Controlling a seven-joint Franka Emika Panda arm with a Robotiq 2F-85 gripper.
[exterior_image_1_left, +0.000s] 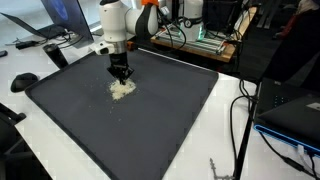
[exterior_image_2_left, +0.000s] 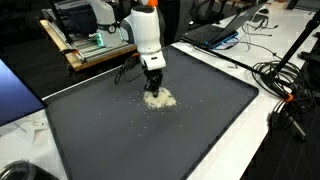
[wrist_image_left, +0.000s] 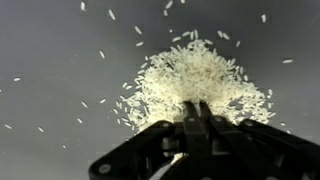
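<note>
The gripper (exterior_image_1_left: 121, 74) is down in a small pile of rice (exterior_image_1_left: 122, 89), which lies on the dark mat (exterior_image_1_left: 175, 110) toward the side nearest the arm's base. In the wrist view its fingers (wrist_image_left: 188, 120) are pressed together. Loose grains (wrist_image_left: 101, 54) (thinly scattered) ring the heap.

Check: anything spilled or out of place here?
Yes. Loose white grains, like rice, lie piled directly on the dark mat, with strays scattered around. The shut end effector is down in the pile.
</note>
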